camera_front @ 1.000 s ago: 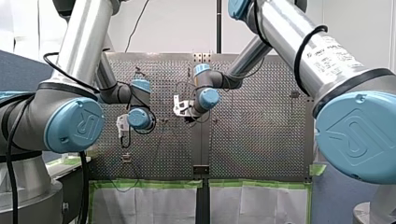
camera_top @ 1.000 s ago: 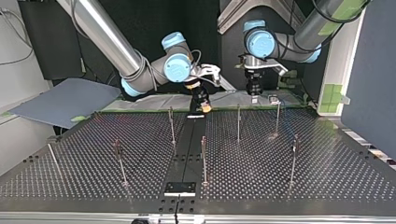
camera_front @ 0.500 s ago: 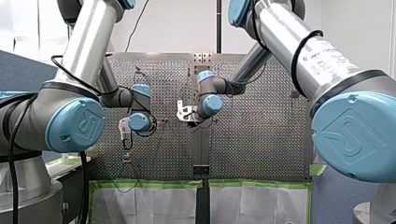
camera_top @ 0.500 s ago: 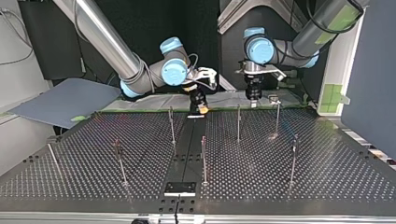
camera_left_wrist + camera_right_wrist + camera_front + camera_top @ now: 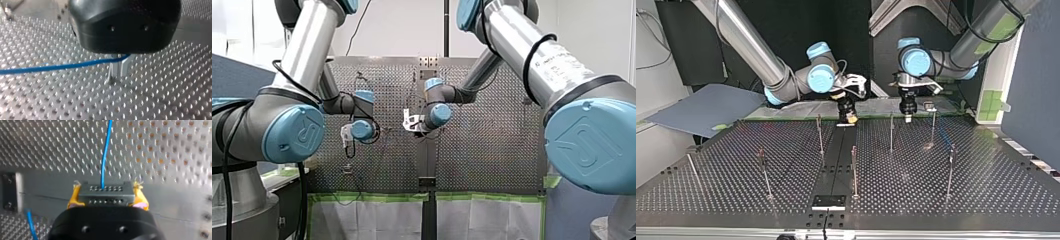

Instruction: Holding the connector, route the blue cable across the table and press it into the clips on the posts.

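In the right wrist view my right gripper point(image 5: 107, 202) has its yellow pads point(image 5: 140, 198) shut on a dark grey connector block point(image 5: 106, 194). The blue cable point(image 5: 105, 152) runs from the block straight ahead over the perforated table. In the left wrist view my left gripper point(image 5: 118, 68) pinches the blue cable point(image 5: 50, 67) between metal fingers just above the table; the cable trails off to one side. In the top view my right gripper point(image 5: 850, 117) hangs at the table's far edge near the middle, and my left gripper point(image 5: 907, 112) is to its right, beside a thin post point(image 5: 891, 132).
Several thin upright posts stand across the table point(image 5: 936, 200), among them one with a clip on top point(image 5: 931, 107), one in the middle point(image 5: 854, 170) and one at the right point(image 5: 950, 172). A black plate point(image 5: 828, 201) lies at the near edge. A grey board point(image 5: 706, 107) leans at the left.
In the top view my right gripper has drifted slightly left with the connector. My left gripper has come a little lower toward the table. Both grips are unchanged.
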`<state>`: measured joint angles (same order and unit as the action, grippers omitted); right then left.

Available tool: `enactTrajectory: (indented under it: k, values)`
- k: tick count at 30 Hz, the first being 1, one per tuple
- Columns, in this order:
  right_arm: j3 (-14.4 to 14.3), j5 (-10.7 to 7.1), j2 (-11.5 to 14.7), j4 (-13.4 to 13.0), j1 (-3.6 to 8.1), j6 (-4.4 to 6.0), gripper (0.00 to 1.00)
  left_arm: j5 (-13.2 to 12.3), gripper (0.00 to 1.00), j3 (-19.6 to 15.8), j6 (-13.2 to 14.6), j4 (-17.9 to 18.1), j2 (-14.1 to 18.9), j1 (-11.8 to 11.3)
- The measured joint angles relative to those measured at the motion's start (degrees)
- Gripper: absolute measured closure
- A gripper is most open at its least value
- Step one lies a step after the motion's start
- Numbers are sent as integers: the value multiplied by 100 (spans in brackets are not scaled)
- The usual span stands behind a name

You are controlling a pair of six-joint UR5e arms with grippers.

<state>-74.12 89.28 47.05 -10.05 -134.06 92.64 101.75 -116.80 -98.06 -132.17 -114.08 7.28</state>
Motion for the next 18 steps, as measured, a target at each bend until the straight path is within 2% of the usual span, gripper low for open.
enactTrajectory:
  k: [2, 18]
  values:
    - [0, 1, 0, -3, 6, 0, 100, 58, 100, -74, 2, 11, 6, 80]
    - [3, -2, 2, -3, 2, 0, 100, 62, 100, -74, 3, 12, 4, 80]
